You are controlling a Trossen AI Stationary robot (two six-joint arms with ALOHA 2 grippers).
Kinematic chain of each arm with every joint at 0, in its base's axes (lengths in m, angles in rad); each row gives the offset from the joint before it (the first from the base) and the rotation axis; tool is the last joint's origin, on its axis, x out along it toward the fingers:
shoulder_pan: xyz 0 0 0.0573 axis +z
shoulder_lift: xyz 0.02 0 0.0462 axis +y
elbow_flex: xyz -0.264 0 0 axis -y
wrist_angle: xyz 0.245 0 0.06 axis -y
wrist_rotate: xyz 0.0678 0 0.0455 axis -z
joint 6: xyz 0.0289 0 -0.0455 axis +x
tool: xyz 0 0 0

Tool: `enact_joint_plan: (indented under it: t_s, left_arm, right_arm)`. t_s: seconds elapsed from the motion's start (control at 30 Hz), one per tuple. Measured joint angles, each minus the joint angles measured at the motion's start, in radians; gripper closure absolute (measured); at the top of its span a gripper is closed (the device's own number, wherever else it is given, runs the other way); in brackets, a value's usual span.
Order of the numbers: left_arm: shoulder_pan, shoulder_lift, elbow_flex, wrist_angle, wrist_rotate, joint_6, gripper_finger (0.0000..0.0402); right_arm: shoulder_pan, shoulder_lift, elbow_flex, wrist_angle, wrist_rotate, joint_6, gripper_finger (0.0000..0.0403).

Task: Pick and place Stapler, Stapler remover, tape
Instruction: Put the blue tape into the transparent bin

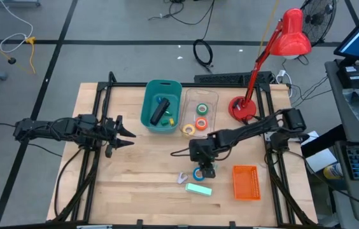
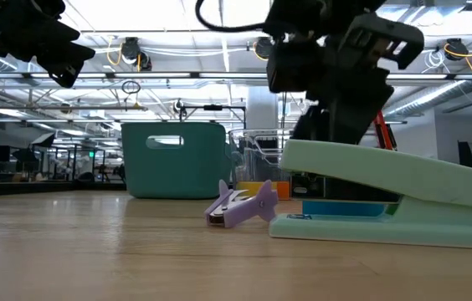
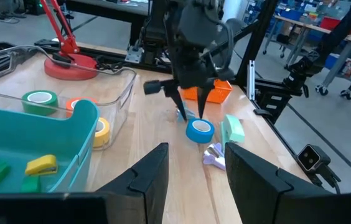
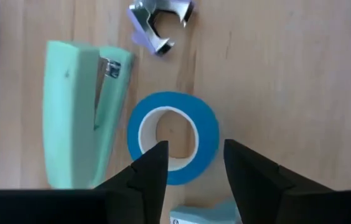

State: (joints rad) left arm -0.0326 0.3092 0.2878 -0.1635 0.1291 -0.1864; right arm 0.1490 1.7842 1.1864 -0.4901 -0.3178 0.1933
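Blue tape roll (image 4: 173,138): lying flat on the wooden table (image 1: 135,184), not yet put away; at about 5 o'clock from the table's middle in the high view.
Right gripper (image 4: 194,163): poised straight above the blue roll, fingers parted narrowly, one over the ring's hole and one over its band; nothing is held.
Mint-green stapler (image 4: 82,112): on the table just beside the blue roll, apparently still to be moved.
Purple staple remover (image 4: 160,25): on the table near the roll and the stapler, apparently still to be moved.
Clear tray (image 1: 212,97): at 12 o'clock from the blue roll; green roll (image 1: 202,109), orange-red roll (image 1: 201,122) and yellow roll (image 1: 188,130) are already in or at it.
Teal bin (image 1: 157,88): at 11 o'clock; a long black stapler (image 1: 160,112) lies inside.
Progress: judged past halfway; four loose items are left.
Left gripper (image 3: 191,171): waiting at the table's 9 o'clock edge, fingers apart and empty.
Orange basket (image 1: 245,182): at 3 o'clock of the blue roll.
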Motion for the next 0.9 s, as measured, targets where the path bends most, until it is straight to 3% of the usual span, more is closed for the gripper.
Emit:
enact_joint_plan:
  t_s: [0.3, 0.5, 0.67, 0.9]
  left_arm:
    - [0.000, 0.000, 0.000, -0.001, 0.000, 0.000, 0.0245]
    - [0.000, 0.000, 0.000, -0.002, 0.000, 0.002, 0.0245]
    - [0.000, 0.000, 0.000, -0.007, 0.000, 0.011, 0.0245]
    - [0.000, 0.000, 0.000, -0.007, 0.000, 0.023, 0.0245]
  right_arm:
    - [-0.009, 0.073, 0.006, 0.008, 0.008, -0.002, 0.0219]
    - [-0.011, 0.113, 0.011, 0.015, 0.052, -0.004, 0.0219]
    - [-0.010, 0.120, 0.010, 0.012, 0.088, -0.001, 0.0255]
    - [-0.010, 0.103, 0.006, 0.009, 0.135, -0.007, 0.0361]
